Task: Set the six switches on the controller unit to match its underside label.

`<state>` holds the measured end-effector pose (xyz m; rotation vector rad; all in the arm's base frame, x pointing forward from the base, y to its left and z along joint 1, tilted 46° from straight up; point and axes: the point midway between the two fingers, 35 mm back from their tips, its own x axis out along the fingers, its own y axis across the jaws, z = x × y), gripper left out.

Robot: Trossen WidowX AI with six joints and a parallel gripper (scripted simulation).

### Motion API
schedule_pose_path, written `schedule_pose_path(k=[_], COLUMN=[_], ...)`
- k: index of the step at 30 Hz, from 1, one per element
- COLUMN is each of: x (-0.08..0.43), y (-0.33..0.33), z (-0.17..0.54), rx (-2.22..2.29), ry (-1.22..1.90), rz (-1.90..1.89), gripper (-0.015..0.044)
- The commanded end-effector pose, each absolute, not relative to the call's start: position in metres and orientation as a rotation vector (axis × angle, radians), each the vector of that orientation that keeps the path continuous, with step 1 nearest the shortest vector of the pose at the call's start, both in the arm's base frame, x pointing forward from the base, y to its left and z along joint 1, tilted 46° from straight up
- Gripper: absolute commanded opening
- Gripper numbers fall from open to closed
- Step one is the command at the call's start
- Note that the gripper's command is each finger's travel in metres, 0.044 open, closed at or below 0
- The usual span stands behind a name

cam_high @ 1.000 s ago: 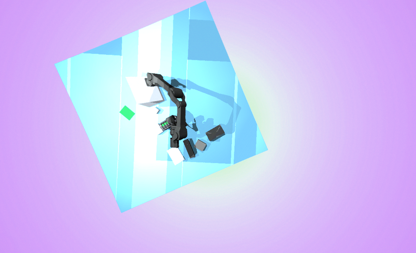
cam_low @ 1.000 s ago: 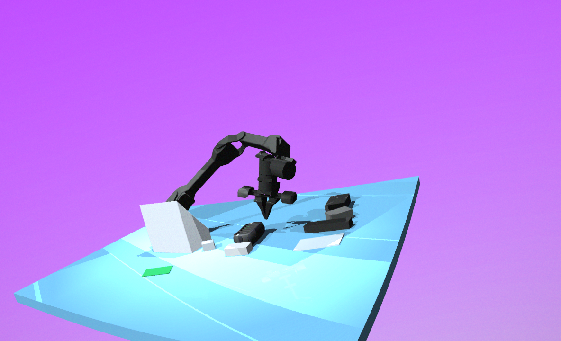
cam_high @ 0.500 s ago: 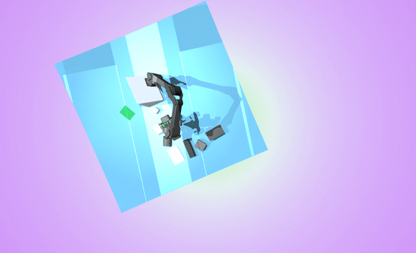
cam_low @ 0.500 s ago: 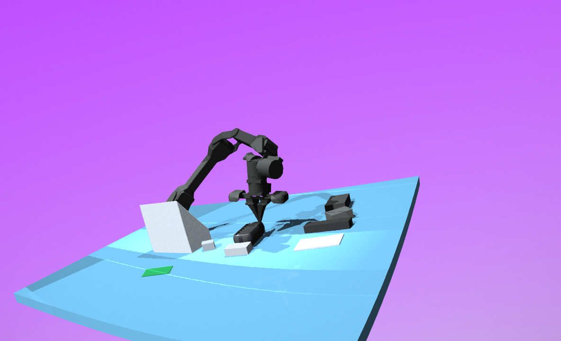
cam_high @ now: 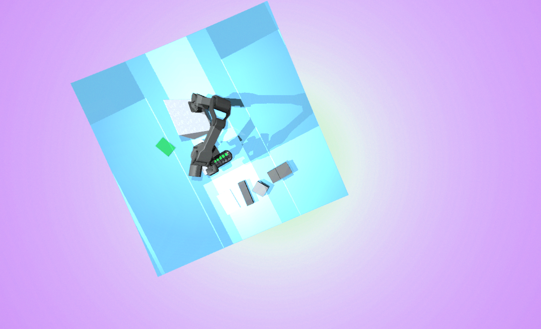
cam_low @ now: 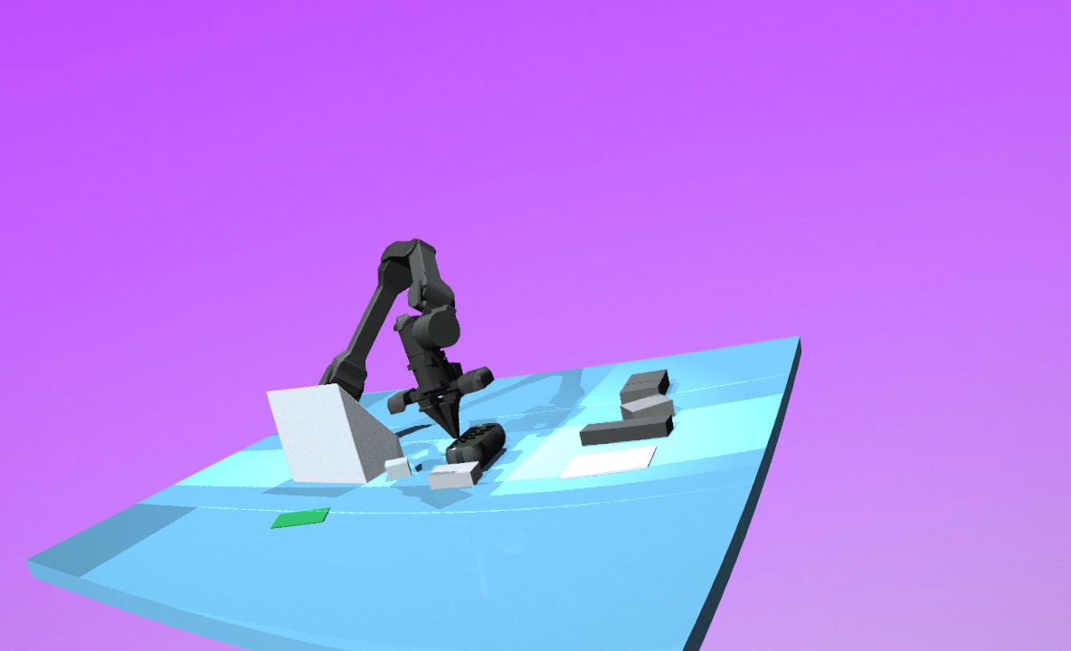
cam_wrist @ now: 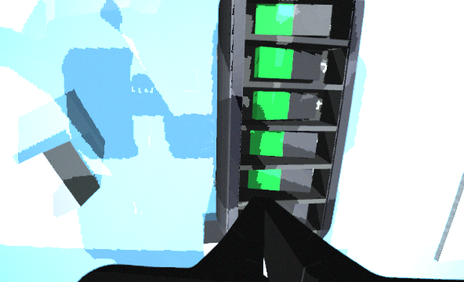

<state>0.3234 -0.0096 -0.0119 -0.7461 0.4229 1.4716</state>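
Wrist view: closed gripper at the near switch, wrong-rocker risk

We read the gripper (cam_low: 458, 438) (cam_wrist: 259, 205) as pressed together with nothing between the fingertips. The dark grey controller unit (cam_low: 476, 447) (cam_high: 228, 154) (cam_wrist: 225, 117) sits on the bench (cam_low: 410, 582) (cam_high: 149, 196), switches up, just behind a pale block (cam_low: 454, 475) in the exterior view. We cannot tell whether the fingertips touch it.

Hazards, in our judgement:

1. Wrong rocker. The fingers hide most of the nearest switch, and the next green end (cam_wrist: 264, 180) lies just beyond the tip. A small aiming error could press the neighbour.
2. Incomplete throw. A press too near the pivot may leave a rocker undecided.
3. Unit shift. Off-centre or slanted force could slide or tip the unit, possibly into the pale block, spoiling alignment for later presses.
4. Wrong pattern. The label is out of sight; unless its row is known, correct presses could still yield an incorrect setting.
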Motion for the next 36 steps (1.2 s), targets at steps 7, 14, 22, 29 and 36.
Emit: schedule_pose_path(k=[7,14,22,29,36], x=[0.286,0.286,0.296,0.321,0.341], y=[-0.026,-0.027,-0.031,-0.040,-0.045], z=[-0.027,-0.028,-0.026,-0.018,-0.007], rx=[-0.790,-0.790,-0.769,-0.710,-0.642], ry=[0.349,0.349,0.361,0.362,0.353], rz=[1.320,1.320,1.365,1.485,1.604], gripper=[0.0000,0.0000,0.0105,0.0289,0.0440])
